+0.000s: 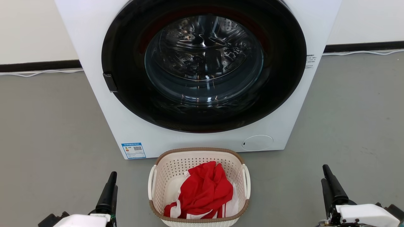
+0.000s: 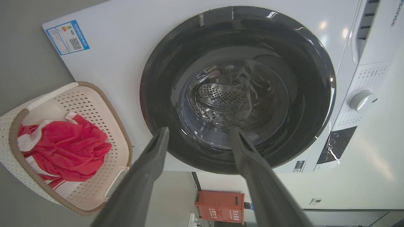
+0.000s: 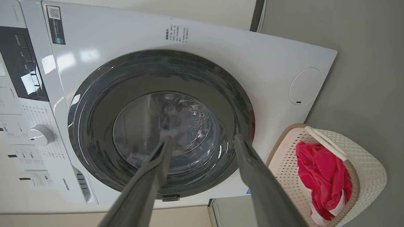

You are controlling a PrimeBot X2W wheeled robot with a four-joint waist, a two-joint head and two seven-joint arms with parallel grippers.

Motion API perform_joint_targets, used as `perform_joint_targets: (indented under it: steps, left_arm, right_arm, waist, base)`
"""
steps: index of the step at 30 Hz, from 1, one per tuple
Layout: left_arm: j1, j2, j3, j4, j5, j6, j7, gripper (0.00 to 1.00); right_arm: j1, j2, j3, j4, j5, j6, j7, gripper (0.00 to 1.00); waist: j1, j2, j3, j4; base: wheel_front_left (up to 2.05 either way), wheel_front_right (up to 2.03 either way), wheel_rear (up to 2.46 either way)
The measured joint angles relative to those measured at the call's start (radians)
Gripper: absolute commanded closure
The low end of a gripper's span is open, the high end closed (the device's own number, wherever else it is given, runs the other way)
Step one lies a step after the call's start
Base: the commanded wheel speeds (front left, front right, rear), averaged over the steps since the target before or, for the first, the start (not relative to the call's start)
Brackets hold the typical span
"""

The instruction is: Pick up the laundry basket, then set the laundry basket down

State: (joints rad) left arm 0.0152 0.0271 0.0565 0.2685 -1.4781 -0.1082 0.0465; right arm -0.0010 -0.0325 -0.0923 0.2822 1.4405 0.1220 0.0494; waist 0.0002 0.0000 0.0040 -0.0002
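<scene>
The laundry basket (image 1: 176, 164) was found standing on the grey floor (image 1: 47, 126), near and centred, just in front of the white washing machine (image 1: 94, 47). A red and white garment (image 1: 205, 189) was noted lying inside it. The left gripper (image 2: 199, 130) and right gripper (image 3: 203, 138) were observed with jaws parted and nothing between them, positioned low at either side, well apart from the basket.

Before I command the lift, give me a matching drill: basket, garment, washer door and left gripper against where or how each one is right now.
1 laundry basket
2 red garment
3 washer door
4 left gripper

A shut
B open, holding nothing
C standing on the floor
D lying in the basket

Pairs: 1-C, 2-D, 3-A, 4-B
</scene>
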Motion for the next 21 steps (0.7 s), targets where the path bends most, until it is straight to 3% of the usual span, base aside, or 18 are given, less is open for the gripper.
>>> perform_joint_targets:
  steps: [21]
  left_arm:
    - [0.002, 0.004, -0.07, -0.081, 0.393, 0.07, -0.059, 0.0]
  right_arm:
    - [0.001, -0.001, 0.033, -0.047, -0.333, 0.0, -0.059, 0.0]
  waist:
    - [-0.0001, 0.0, 0.001, 0.0]
  base:
    - [0.0, 0.0, 0.0]
